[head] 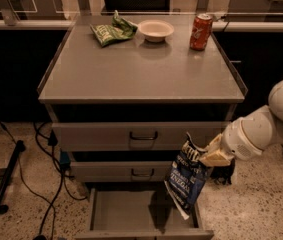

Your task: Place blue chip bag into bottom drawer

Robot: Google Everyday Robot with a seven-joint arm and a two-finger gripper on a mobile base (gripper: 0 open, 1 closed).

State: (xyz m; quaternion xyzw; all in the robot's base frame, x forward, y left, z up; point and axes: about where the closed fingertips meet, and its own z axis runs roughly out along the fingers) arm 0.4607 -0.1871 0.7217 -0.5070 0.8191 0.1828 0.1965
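Observation:
The blue chip bag hangs upright from my gripper, which is shut on its top edge. The white arm comes in from the right. The bag hangs in front of the right end of the two upper drawers and over the right side of the bottom drawer, which is pulled open. Its tray looks empty, with the bag's shadow on its floor. The bag's lower end is about level with the drawer's right rim.
On the cabinet top lie a green snack bag, a white bowl and a red soda can. Two closed drawers with dark handles sit above. Black cables trail on the floor at left.

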